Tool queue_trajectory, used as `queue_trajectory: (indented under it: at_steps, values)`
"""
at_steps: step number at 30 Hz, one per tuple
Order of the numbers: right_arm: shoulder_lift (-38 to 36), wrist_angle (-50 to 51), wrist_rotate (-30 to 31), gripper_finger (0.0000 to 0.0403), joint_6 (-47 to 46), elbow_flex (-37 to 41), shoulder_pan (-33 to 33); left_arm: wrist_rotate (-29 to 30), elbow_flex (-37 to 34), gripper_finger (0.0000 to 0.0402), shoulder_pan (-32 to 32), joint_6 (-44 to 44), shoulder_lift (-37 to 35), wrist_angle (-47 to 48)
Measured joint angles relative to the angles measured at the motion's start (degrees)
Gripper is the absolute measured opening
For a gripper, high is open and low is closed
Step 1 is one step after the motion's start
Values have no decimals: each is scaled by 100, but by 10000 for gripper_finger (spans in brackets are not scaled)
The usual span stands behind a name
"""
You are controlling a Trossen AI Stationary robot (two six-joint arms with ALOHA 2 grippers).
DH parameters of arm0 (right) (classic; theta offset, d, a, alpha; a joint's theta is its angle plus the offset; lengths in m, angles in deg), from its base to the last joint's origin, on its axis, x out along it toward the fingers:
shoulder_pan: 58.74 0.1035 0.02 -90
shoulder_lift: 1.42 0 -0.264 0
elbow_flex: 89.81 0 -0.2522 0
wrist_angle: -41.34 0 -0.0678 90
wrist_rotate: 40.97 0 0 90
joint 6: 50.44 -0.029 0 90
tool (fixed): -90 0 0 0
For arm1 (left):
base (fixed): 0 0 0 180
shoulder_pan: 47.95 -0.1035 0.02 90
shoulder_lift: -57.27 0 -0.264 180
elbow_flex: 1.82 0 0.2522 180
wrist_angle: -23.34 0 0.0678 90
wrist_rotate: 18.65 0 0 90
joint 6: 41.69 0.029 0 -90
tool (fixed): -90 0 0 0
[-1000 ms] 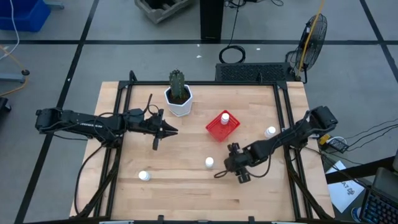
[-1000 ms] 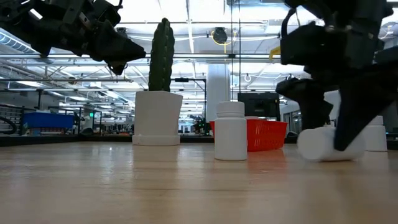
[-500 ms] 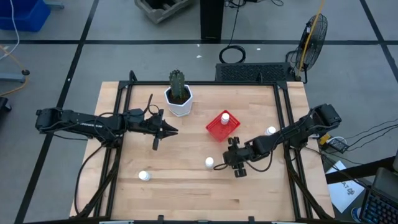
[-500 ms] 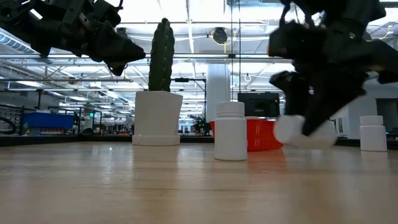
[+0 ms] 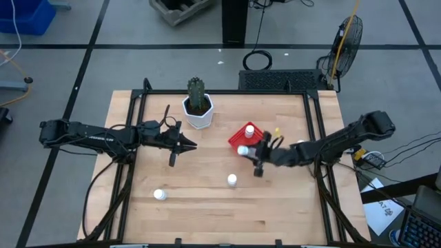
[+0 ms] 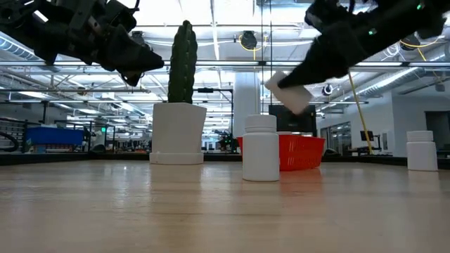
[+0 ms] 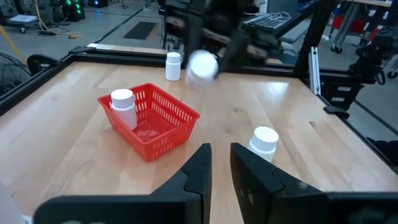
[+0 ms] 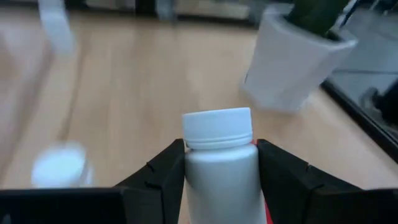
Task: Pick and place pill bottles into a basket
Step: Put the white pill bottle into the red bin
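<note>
My right gripper (image 5: pixel 252 153) is shut on a white pill bottle (image 5: pixel 243 150) in the air at the near edge of the red basket (image 5: pixel 248 132). One bottle (image 7: pixel 123 107) stands inside the basket. Other bottles stand on their bases on the table: one near the middle (image 5: pixel 232 180), one at the near left (image 5: pixel 159 195), one at the right (image 6: pixel 422 151). My left gripper (image 5: pixel 191 145) is shut and empty above the table, left of the basket. My right gripper pinches the bottle's body (image 8: pixel 221 177) between its two fingers (image 8: pixel 163 174), just behind the cap (image 8: pixel 217 127). The fingers come from the table's right, slanting down, and lie along the bottle. The bottle is lifted clear and tilted, cap pointing away from the wrist (image 6: pixel 287 91).
A white faceted pot with a green cactus (image 5: pixel 198 110) stands at the far side, left of the basket. Black rails (image 5: pixel 131 138) run along the table's left and right sides. Bare wood (image 5: pixel 200 207) lies toward the near edge.
My right gripper has taken the bottle, which lay on its side on the table, up and toward the far left, to the basket's near edge. The bottle is now lifted clear and tilted.
</note>
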Motion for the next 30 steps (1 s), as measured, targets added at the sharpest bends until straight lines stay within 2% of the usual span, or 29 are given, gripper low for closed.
queue_trajectory:
  at_steps: [3, 8, 11, 14, 19, 22, 30]
  values:
    - [-71, -1220, -233, 159, 5, 539, -441, 8, 0, 62, -2, 31, 0, 8]
    - [11, -2169, -871, 159, -220, 921, -969, 10, 0, 62, -6, 35, -1, 23]
    - [5, -2542, -995, 159, -380, 1077, -789, 10, 0, 62, -6, 35, -1, 33]
    - [4, -3247, -1001, 159, -551, 1315, -262, 10, 0, 62, -6, 28, -2, 58]
    - [194, -4374, 254, 159, -584, 1628, 821, 12, 0, 62, -6, 27, -1, 58]
    - [517, -4638, 856, 159, -676, 1671, 1360, 13, 0, 62, -4, 31, -2, 45]
    - [2104, -5401, 2134, 159, -925, 1155, 2181, 123, 0, 62, -5, 32, -2, 8]
